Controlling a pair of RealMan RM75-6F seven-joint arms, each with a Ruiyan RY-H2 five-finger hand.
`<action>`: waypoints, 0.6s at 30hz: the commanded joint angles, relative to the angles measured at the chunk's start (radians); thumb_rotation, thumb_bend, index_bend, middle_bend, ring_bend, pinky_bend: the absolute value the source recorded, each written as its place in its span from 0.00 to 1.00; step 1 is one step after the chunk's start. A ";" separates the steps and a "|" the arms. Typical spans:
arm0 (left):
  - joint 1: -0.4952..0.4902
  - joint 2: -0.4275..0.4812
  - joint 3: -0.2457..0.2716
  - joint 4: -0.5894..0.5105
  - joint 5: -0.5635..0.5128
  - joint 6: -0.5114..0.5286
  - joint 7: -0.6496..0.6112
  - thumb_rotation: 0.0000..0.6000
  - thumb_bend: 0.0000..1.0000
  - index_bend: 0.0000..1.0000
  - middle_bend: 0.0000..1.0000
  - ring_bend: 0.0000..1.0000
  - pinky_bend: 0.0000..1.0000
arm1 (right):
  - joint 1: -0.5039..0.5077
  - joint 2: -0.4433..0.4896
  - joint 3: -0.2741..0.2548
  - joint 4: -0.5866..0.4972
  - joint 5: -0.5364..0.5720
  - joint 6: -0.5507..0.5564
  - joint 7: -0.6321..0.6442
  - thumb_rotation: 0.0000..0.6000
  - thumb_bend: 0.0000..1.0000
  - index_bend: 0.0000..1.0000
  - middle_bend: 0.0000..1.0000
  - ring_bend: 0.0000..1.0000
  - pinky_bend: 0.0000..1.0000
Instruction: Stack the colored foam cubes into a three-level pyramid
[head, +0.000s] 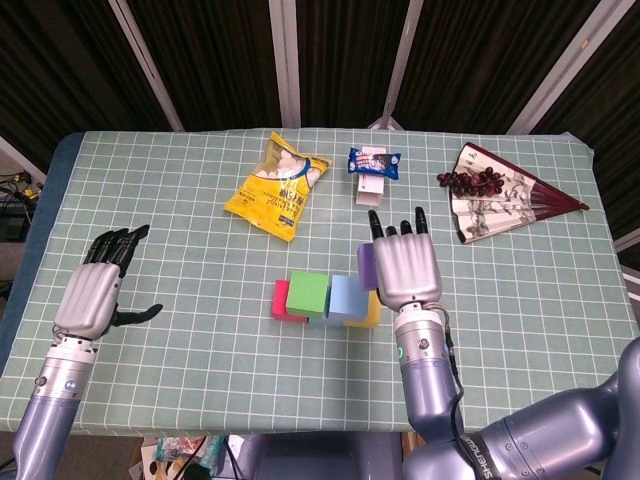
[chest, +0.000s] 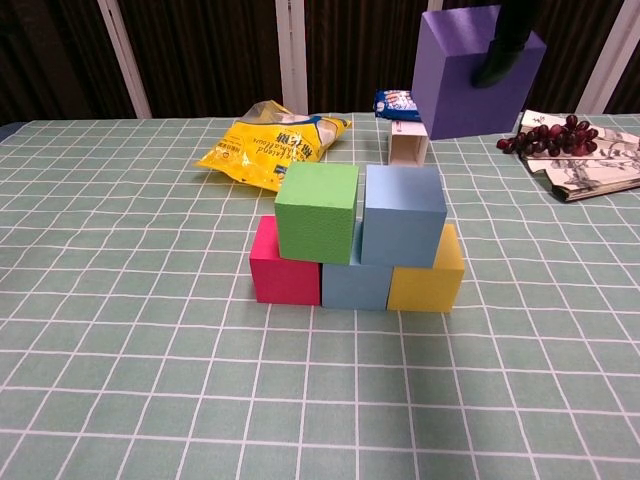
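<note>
Half the purple cube behind right hand

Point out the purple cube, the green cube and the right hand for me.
purple cube (chest: 462, 80), chest view, on its front face.
green cube (chest: 317, 212), chest view, on its front face.
right hand (head: 404, 268), head view, on the back of the hand.

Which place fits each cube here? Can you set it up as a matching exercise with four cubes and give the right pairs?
Things:
1. purple cube
2. green cube
3. red cube
4. yellow cube

Places:
A. bottom row, left end
B. held in the air by the right hand
C. second level, left side
D. bottom row, right end

Pairs: 1-B, 2-C, 3-A, 4-D
</note>
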 joint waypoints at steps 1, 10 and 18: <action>0.001 0.005 -0.004 -0.003 0.000 0.000 -0.006 1.00 0.07 0.00 0.12 0.08 0.05 | 0.003 -0.018 0.016 0.000 0.014 0.021 0.000 1.00 0.29 0.00 0.46 0.23 0.00; 0.003 0.016 -0.007 -0.019 -0.013 0.005 0.009 1.00 0.07 0.00 0.12 0.08 0.05 | -0.010 -0.042 0.020 0.000 0.027 0.054 -0.002 1.00 0.29 0.00 0.46 0.23 0.00; 0.002 0.017 -0.015 -0.027 -0.033 0.011 0.019 1.00 0.07 0.00 0.12 0.08 0.05 | -0.017 -0.076 0.051 0.009 0.046 0.064 0.007 1.00 0.29 0.00 0.47 0.24 0.00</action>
